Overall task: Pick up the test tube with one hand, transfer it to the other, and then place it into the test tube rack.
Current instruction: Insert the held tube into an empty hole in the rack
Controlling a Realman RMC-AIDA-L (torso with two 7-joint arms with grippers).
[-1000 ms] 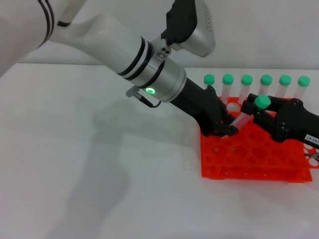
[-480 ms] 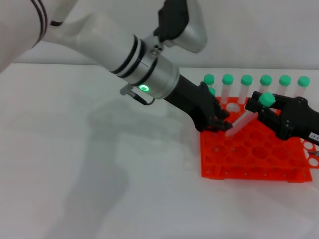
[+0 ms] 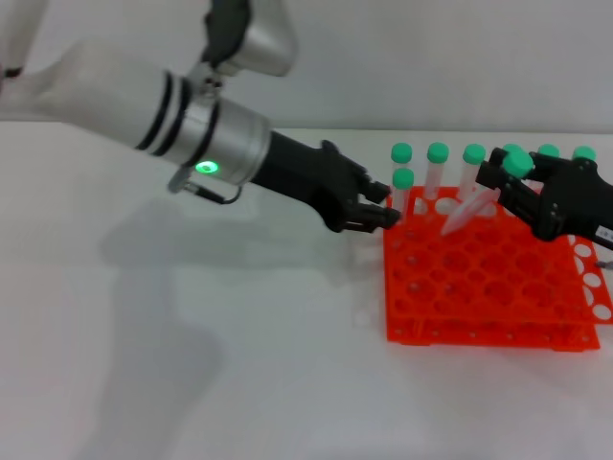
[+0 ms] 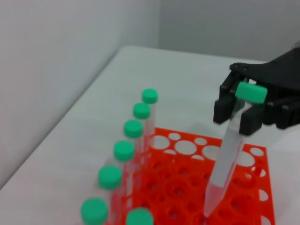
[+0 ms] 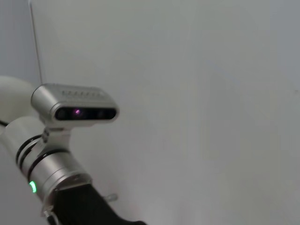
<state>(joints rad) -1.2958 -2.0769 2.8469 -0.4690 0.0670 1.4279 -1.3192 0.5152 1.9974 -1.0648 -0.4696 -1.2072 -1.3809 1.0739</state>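
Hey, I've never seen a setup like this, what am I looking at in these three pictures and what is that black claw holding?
This is a two-armed robot at a white table. The wide picture comes from a camera on its head; the other two come from cameras on its wrists. The left gripper, on the white-and-silver arm with the green light, sits empty by the rack's edge. The right gripper, the blocky black claw, holds the test tube near its green cap, tilted, tip down over the orange test tube rack. Other green-capped tubes stand in the rack along its far edge. The right wrist picture shows only the left arm and a bare wall.
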